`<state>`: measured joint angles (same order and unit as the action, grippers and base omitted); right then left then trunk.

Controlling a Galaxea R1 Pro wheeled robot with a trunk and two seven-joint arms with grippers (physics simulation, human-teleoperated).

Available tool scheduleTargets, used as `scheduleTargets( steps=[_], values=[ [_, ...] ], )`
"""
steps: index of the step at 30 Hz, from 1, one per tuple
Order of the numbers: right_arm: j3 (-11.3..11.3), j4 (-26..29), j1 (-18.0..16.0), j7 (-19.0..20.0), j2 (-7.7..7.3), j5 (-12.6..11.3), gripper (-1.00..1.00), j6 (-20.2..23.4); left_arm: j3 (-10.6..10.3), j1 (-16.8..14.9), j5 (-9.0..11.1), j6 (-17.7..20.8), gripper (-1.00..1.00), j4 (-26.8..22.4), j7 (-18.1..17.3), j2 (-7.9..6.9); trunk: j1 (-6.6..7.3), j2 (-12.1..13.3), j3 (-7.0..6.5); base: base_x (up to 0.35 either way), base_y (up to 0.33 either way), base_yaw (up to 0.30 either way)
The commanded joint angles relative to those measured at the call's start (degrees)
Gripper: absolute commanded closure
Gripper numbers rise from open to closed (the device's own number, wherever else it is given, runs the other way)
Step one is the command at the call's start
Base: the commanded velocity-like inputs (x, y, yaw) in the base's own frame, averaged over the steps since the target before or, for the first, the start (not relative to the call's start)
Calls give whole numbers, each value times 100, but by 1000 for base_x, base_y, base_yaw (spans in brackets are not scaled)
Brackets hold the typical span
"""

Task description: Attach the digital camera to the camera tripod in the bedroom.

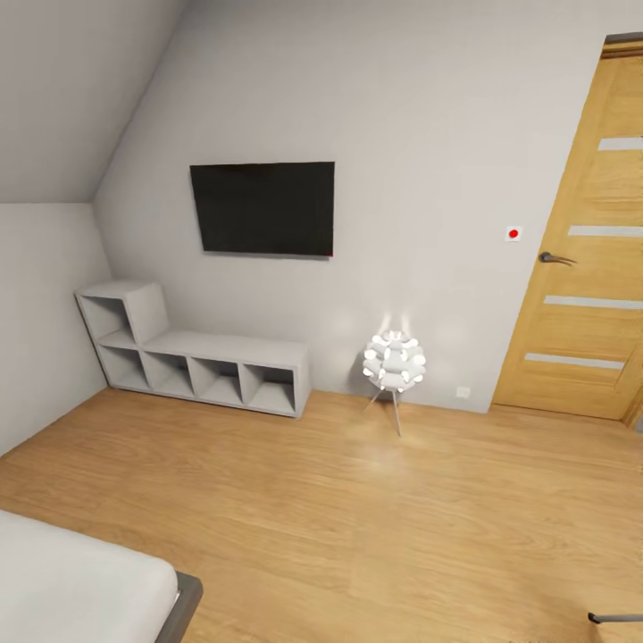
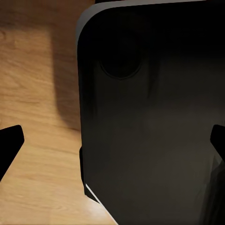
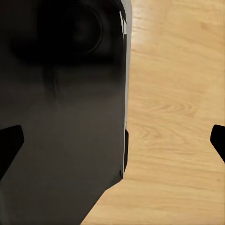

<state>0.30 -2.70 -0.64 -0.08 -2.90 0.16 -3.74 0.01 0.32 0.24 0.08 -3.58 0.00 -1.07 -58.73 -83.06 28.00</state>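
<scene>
I'm in the bedroom's light wood floor (image 1: 375,518) area facing a black wall TV (image 1: 263,208) and grey cube shelf (image 1: 196,357); camera and tripod not spotted yet. Both grippers spread, empty, tucked by my dark base (image 2: 150,131) for driving.

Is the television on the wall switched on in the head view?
No, the television on the white wall shows a plain black screen, while the small round floor lamp beside the door is glowing.

Wood floor (image 1: 357,518) open; shelf (image 1: 201,366), lamp (image 1: 394,362) along wall.
</scene>
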Motion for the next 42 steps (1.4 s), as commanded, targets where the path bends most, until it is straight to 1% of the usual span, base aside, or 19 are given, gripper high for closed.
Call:
scheduleTargets(
  steps=[1,20,28,42],
  values=[
    [1,-20,-8,-1,0,2,-100,-39,-1,3,2,1,-100,-11,0,0,0,-2,4,0,0,-33],
    [3,-20,-9,0,0,2,-100,-39,-1,3,2,1,-100,-11,-2,2,0,-2,4,28,4,-8],
    [3,-20,-9,-1,0,2,-100,-39,-1,3,2,1,-100,-11,-2,0,0,-2,4,176,104,0],
    [2,-20,-9,-1,0,2,-100,-39,-1,3,2,1,-100,-11,-6,-5,0,-2,4,237,112,0]
  ],
)
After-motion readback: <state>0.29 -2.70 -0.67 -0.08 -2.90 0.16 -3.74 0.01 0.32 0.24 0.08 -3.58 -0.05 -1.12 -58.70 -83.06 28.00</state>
